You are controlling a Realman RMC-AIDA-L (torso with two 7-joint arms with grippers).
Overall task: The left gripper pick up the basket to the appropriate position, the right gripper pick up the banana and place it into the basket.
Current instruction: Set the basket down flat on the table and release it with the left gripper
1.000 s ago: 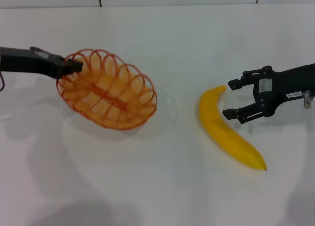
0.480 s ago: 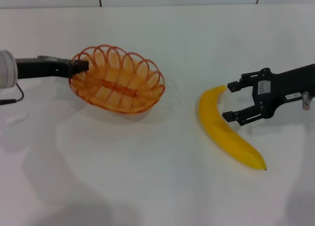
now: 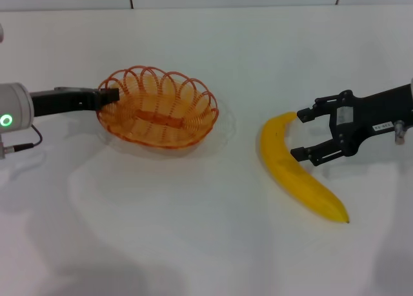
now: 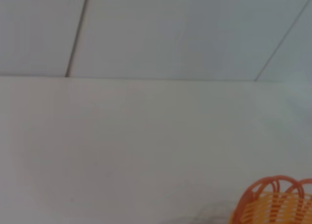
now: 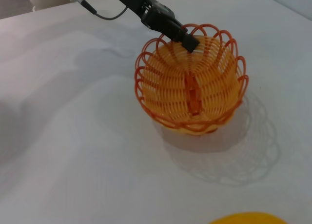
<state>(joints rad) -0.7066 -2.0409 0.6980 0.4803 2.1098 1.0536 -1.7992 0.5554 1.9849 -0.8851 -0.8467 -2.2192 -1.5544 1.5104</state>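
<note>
Two steps remain open. Nearest, the banana lies on the white counter, ungrasped; the right end effector rests level with its upper half, fingers spread on the side away from the basket. Its white label carries writing too small to read. Farther off, the left end effector pinches the scalloped rim of the basket; whether the basket rests on the counter is unclear.
</note>
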